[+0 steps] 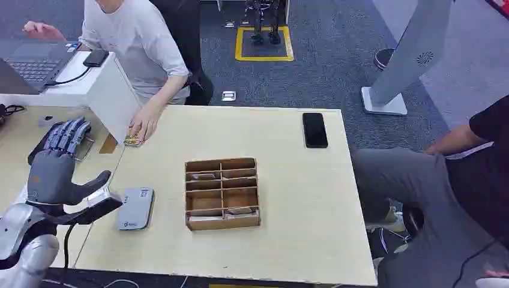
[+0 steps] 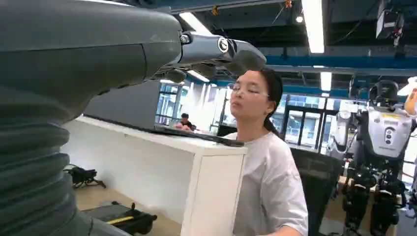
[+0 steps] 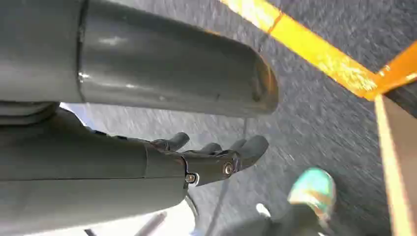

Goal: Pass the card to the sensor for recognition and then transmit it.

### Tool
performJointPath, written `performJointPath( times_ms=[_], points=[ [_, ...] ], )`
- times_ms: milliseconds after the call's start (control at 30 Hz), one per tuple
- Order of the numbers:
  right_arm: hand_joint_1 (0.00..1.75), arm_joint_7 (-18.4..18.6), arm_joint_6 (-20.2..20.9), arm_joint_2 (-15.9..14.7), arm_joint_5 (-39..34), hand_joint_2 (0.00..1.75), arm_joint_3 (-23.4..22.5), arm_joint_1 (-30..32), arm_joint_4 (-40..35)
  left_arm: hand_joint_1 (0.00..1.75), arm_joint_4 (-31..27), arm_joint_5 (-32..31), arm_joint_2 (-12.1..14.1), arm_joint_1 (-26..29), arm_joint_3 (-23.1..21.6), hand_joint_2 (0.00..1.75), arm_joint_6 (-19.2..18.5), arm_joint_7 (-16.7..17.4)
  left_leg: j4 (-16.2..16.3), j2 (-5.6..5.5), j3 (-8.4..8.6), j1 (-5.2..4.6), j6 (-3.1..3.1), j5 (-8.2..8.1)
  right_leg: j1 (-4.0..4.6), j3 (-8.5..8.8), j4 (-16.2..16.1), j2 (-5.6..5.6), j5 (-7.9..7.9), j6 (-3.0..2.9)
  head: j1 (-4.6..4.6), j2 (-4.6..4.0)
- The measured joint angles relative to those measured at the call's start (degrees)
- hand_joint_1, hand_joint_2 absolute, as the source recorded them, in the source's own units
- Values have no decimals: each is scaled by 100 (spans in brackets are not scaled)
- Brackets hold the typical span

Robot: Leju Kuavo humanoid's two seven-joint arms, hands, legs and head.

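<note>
Pale wooden bench carrying, near its centre, a brown divided box with cards lying in several compartments; which card the task concerns cannot be told. Seated person at the far-left corner, one hand resting on the bench. Left hand raised beside the bench's left edge, fingers spread, holding nothing. Grey sensor just right of it. Black phone at the far edge. Right hand over dark carpet, fingers released.
</note>
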Motion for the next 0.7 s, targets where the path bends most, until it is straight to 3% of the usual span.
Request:
performJointPath(
  times_ms=[167, 433, 700],
  points=[
    [0, 35, 276, 0, -111, 0, -162, -84, 39, 0, 74, 256, 106, 214, 32, 175, 489, 138, 0, 16, -4, 1, -1, -1, 0, -8, 3, 21, 0, 0, -4, 0],
    [0, 46, 293, 0, -87, 0, -182, -169, 50, 0, 101, 285, 181, 379, 126, 175, 560, 99, 0, 1, -6, 1, -3, 1, 0, -3, 4, 4, -1, 0, -2, 0],
    [0, 125, 274, 0, 176, 0, -154, -156, 48, 0, 171, -830, 227, 378, 148, 175, 1003, 352, 0, 1, -4, 0, -3, 1, -1, -3, 4, 4, -1, -1, 0, 0]
  ],
)
